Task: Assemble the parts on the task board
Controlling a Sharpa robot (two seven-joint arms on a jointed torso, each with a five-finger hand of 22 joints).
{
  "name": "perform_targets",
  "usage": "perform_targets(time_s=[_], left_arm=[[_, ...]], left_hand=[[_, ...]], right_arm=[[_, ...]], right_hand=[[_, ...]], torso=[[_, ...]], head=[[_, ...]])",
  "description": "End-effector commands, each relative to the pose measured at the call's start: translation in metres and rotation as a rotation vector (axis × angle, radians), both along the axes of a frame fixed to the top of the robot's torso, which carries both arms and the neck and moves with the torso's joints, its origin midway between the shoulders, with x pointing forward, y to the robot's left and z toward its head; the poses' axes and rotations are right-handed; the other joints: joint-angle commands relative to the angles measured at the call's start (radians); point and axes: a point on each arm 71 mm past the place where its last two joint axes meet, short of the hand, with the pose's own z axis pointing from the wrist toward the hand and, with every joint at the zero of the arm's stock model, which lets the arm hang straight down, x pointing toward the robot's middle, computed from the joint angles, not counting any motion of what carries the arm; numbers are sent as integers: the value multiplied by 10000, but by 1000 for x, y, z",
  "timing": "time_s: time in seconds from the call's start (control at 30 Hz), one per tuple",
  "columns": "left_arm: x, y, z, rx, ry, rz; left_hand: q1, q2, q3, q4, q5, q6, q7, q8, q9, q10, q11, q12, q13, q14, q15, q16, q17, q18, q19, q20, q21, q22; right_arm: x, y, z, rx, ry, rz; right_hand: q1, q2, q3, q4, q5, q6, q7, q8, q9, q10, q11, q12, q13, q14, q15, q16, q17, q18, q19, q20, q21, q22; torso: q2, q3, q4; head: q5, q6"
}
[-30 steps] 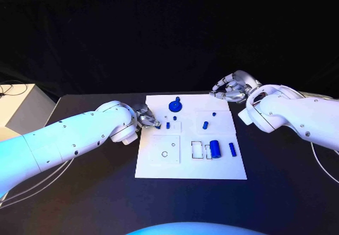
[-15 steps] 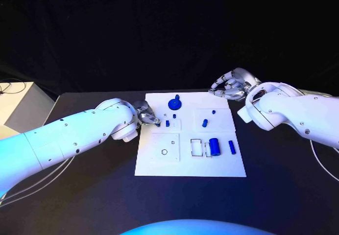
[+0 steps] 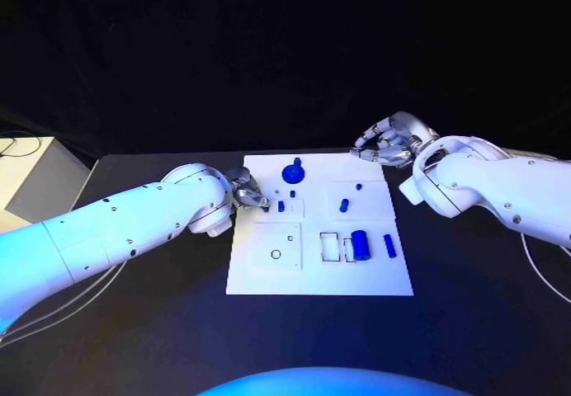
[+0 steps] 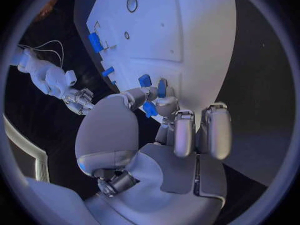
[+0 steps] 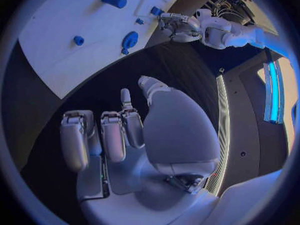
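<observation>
The task board [image 3: 357,276] lies flat at the middle of the black table's far edge, with bare tabletop on every other side of it; the widest open stretch is on its near side.

The left hand [image 3: 247,195] sits at the board's left edge, over the far half. In the left wrist view its fingertips [image 4: 161,87] are drawn together at a small blue peg [image 4: 145,80] on the board; whether they actually pinch it cannot be told. The other fingers are folded back.

The right hand [image 3: 387,144] hovers off the board's far right corner, fingers curled in, holding nothing; the right wrist view shows the black drape beyond the table's edge beneath it.

On the board: a round blue part [image 3: 294,173] near the far edge; a short blue peg [image 3: 344,205] right of centre, its long axis running near-to-far; a thick blue cylinder [image 3: 361,245] and a slim blue bar [image 3: 388,244] side by side towards the right edge, both with long axes near-to-far. The cylinder lies just beside an outlined rectangular recess [image 3: 330,244].
</observation>
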Motion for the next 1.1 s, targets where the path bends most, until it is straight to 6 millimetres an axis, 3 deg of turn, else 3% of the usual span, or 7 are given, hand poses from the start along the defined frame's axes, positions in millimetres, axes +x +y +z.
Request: perform_targets(time_s=[0.03, 1.1], left_arm=[[-1, -2, -3, 312, 167, -287], [-3, -1, -5, 768, 348, -602]], left_hand=[[-18, 101, 990, -944, 12, 499, -423, 251, 1469, 0, -39, -68, -8, 867, -44, -45, 2028, -48, -19, -39, -22, 709], [-30, 99, 991, -969, 15, 482, -425, 260, 1478, -5, -42, -90, -24, 874, -48, -32, 2050, -42, -38, -45, -38, 684]], right_arm=[[-1, 1, 0, -90, -99, 155], [-1, 1, 1, -117, -138, 141]], right_hand=[[-78, 26, 67, -18, 30, -62, 9, 60, 10, -61, -32, -52, 1069, 720, -56, -45, 1294, 115, 700, -50, -37, 2225], [-98, 3, 93, -20, 96, -62, 8, 69, 29, -63, -34, -55, 1065, 724, -58, -44, 1304, 115, 701, -53, -40, 2224]], torso=[[-5, -1, 15], [1, -2, 14]], head=[[-10, -17], [14, -37]])
